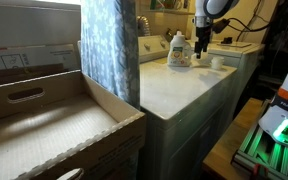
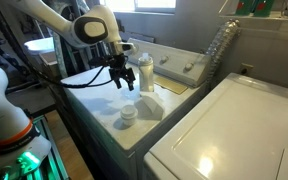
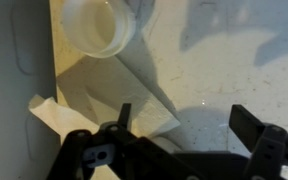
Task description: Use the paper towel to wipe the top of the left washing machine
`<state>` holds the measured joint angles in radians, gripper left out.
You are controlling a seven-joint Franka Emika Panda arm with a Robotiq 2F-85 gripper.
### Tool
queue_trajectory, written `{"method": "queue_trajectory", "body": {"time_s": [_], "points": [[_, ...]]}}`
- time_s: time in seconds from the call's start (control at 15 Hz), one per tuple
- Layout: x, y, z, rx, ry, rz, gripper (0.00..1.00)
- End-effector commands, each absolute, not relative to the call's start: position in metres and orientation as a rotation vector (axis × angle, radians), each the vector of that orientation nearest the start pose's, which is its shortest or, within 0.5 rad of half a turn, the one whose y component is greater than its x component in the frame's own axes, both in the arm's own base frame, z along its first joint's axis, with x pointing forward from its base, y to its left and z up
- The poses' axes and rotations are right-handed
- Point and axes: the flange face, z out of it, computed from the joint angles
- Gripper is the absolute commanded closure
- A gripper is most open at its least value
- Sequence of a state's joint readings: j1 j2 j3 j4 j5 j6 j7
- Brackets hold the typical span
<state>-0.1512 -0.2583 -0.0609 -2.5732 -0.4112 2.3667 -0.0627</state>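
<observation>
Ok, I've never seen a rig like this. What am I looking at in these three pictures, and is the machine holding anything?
This is one robot arm ending in a two-fingered gripper, steered by a person. Two pictures come from cameras that stand outside the robot and look at the same washing machine from different places. The third comes from a camera on the wrist, looking down past the gripper's fingers. On the machine's flat white top stand a detergent bottle and a small white cup. A paper towel lies on the top next to the cup, below the gripper. The fingers are spread apart and hold nothing. A second white machine stands beside the first.
</observation>
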Motion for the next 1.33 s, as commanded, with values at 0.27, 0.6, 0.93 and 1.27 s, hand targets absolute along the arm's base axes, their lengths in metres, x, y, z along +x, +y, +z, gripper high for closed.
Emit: {"method": "queue_trajectory", "body": {"time_s": [0.27, 0.6, 0.93, 1.27], "points": [[0.422, -0.136, 0.331, -3.527, -0.27, -0.073, 0.0], [0.427, -0.149, 0.312, -3.539, -0.301, -0.249, 0.0], [0.433, -0.153, 0.287, -3.487, -0.263, -0.32, 0.0], [0.439, -0.152, 0.266, -3.443, -0.238, -0.33, 0.39]]}}
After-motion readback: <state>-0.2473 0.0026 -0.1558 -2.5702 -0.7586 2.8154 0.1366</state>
